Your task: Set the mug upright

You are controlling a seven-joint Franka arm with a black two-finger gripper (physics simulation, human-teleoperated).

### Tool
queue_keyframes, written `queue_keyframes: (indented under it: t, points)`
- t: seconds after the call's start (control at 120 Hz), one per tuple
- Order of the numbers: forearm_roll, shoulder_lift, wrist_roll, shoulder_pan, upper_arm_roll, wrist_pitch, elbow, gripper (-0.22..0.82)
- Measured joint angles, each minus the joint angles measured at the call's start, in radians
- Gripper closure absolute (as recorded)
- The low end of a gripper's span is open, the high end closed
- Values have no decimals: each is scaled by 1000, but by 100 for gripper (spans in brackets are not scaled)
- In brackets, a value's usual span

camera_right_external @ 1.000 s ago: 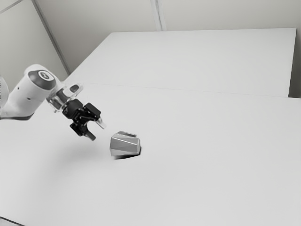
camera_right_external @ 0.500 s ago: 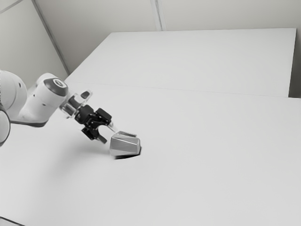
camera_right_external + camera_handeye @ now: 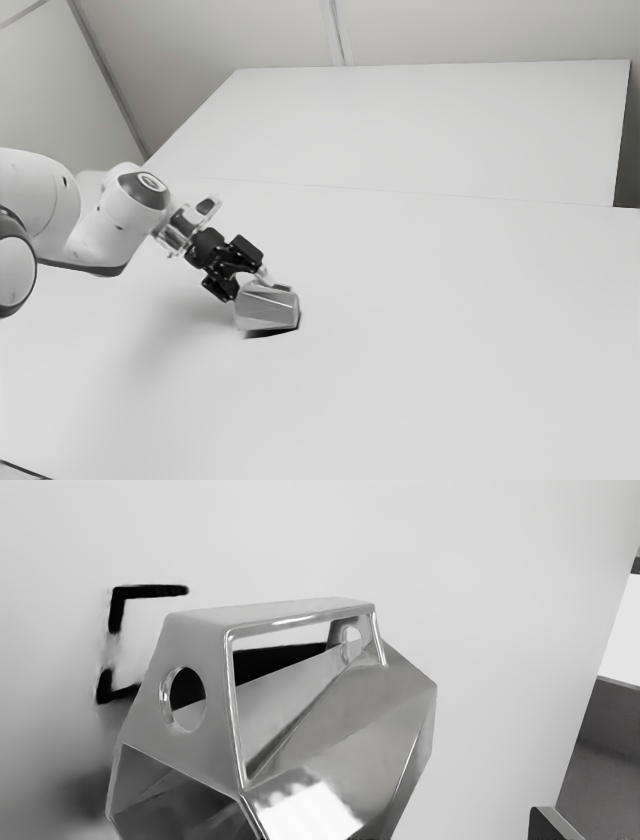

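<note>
The gripper (image 3: pixel 252 284) is at the mug's near-arm end in the exterior view, its fingers apart, one by the handle and the other by the body. A faceted, shiny grey mug (image 3: pixel 266 309) lies on its side on the white table, handle uppermost. Close up in the wrist view, the mug (image 3: pixel 330 720) shows its angular handle with round holes in the side pieces. The gripper (image 3: pixel 320 830) is open around that view's bottom edge, with one fingertip (image 3: pixel 544 825) apart from the mug; the other finger is hidden there.
The white table (image 3: pixel 430 350) spreads around the mug. A raised white panel (image 3: pixel 430 130) stands behind it. Black angular marks (image 3: pixel 117 605) lie on the pale surface beside the mug, and a grey structure (image 3: pixel 610 730) lies past the table's edge.
My arm has moved toward the exterior view's right and slightly down, bringing the gripper from well short of the mug up to it. The mug has stayed in place.
</note>
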Motion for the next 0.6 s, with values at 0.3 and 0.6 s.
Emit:
queue_keyframes:
  t: [0.3, 0.6]
  points:
    - [-11, -9, -4, -32, -2, 2, 23, 42]
    - [-12, -16, -12, -53, -2, 2, 33, 65]
